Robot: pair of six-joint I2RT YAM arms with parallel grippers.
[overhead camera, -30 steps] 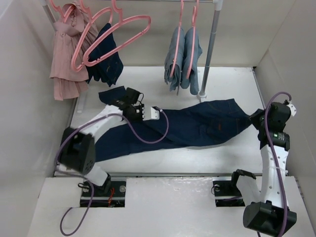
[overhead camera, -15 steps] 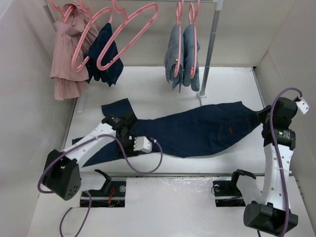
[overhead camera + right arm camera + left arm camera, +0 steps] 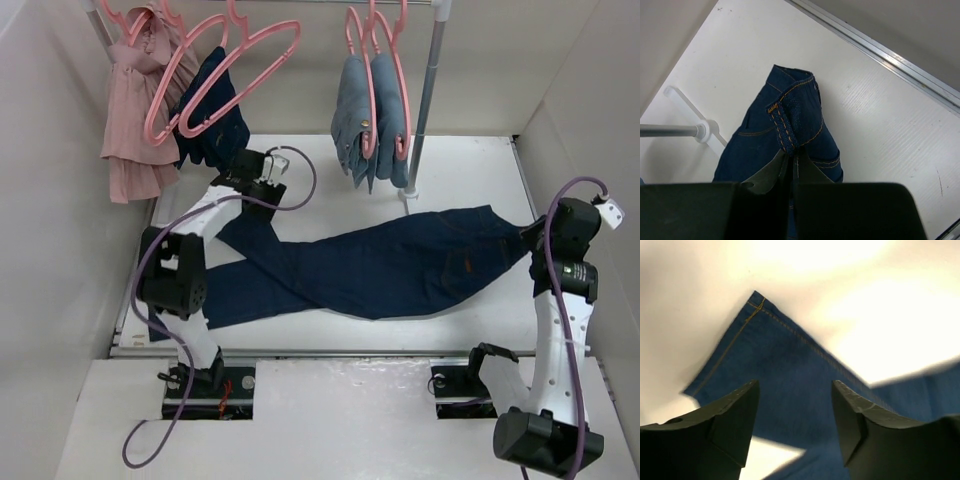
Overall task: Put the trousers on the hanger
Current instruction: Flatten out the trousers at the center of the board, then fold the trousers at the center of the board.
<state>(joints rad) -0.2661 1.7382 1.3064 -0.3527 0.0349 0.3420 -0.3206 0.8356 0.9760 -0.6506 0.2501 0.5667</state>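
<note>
Dark navy trousers (image 3: 400,265) lie stretched across the white table (image 3: 470,160), waistband at the right and legs trailing left, with both robot arms working their opposite ends. The right gripper (image 3: 533,245) is clamped on the waistband; its wrist camera shows the fingers pressed together over a double-stitched seam (image 3: 782,125), the denim bunching up out of them. That hold appears to anchor the heavy end so the garment keeps its length. A small tan patch (image 3: 467,266) just inside the waist marks these as the pair to be hung.

At the far left the left gripper (image 3: 250,192) hangs over the end of one leg, its fingers spread wide and holding nothing. From its own camera the leg's hem (image 3: 725,340) lies flat just beyond the parted fingertips, one corner pointing away, which suggests an approach to a grasp at the cuff.

The pink hanger (image 3: 243,80) hangs tilted and empty on the rail (image 3: 425,90) behind, well apart from the trousers, beside a smaller dark garment (image 3: 215,120) and a pink blouse (image 3: 130,110). Two pairs of light-blue jeans (image 3: 368,115) occupy other hangers. The trousers have not yet been brought to the hanger.
</note>
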